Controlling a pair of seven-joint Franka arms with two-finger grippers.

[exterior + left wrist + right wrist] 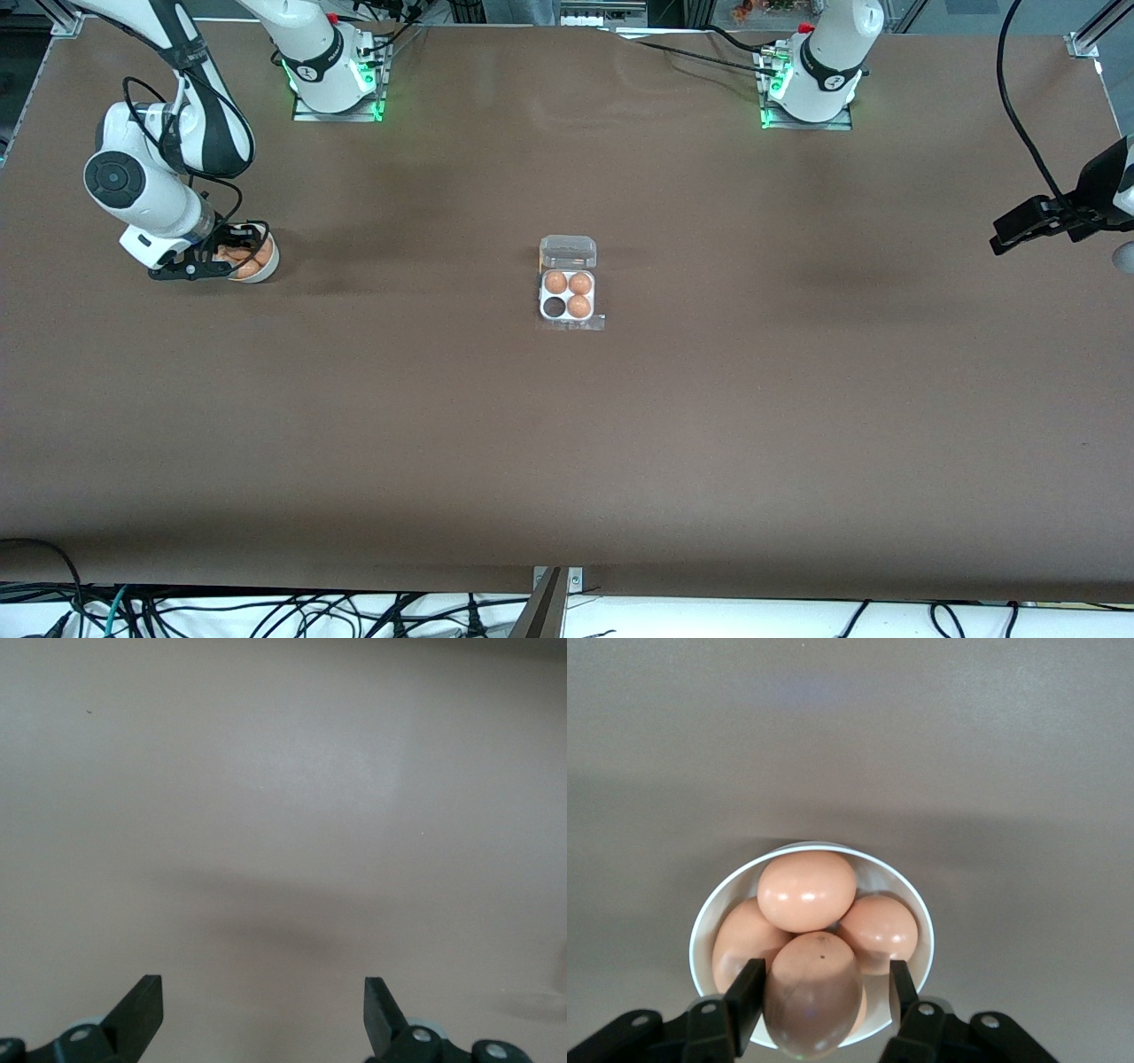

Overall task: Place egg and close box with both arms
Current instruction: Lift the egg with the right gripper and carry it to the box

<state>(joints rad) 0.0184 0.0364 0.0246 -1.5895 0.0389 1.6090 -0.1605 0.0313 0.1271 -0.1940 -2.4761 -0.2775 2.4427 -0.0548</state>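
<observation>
The box (567,295) lies mid-table with its clear lid (568,252) folded back. Three of its cups hold brown eggs and one cup (555,307) is bare. At the right arm's end of the table, a white bowl (267,268) (923,923) holds several brown eggs. My right gripper (237,257) (826,970) is down in the bowl, its fingers either side of the top egg (813,1001). One pad touches that egg and a narrow gap shows at the other. My left gripper (999,243) (263,988) waits open over bare table at the left arm's end.
The brown table (567,461) spreads wide around the box. Both arm bases (335,84) (811,89) stand along its edge farthest from the front camera. Cables hang at the edge nearest that camera.
</observation>
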